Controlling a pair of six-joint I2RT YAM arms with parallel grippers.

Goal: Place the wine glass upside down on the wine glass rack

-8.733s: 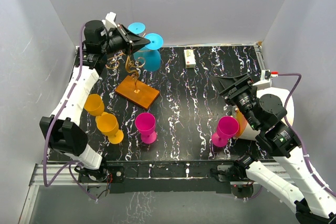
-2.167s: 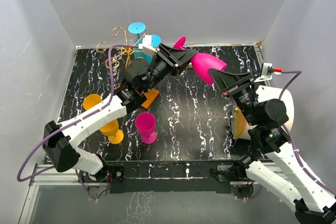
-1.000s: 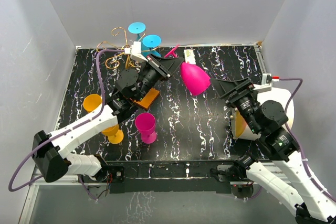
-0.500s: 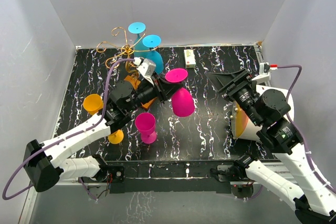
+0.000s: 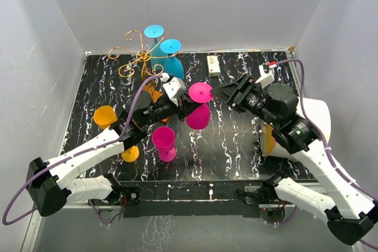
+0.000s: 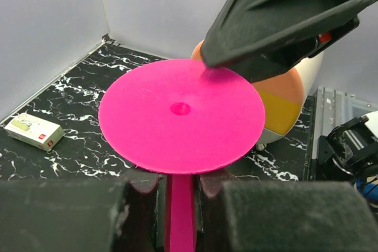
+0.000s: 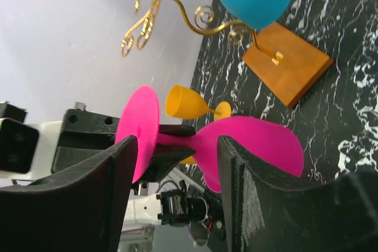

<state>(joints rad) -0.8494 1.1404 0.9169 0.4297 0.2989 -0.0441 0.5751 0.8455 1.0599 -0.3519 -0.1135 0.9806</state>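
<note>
Wine glass (image 5: 198, 117) inverted, foot up, stem roughly vertical in left gripper (image 6: 179, 193)

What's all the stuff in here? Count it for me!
wine glass rack: 1, gold wire, orange-brown base, back left
blue wine glasses: 2, blue, hanging upside down on rack
held pink wine glass: 1, pink, gripped mid-table
spare pink wine glass: 1, pink, standing front-centre
orange wine glasses: 2, orange, left side
small box: 1, white, back
rounded object: 1, white and orange, right
table: 1, black, white veins
left gripper: 1, black, shut on held glass's stem
right gripper: 1, black, open beside its foot
</note>
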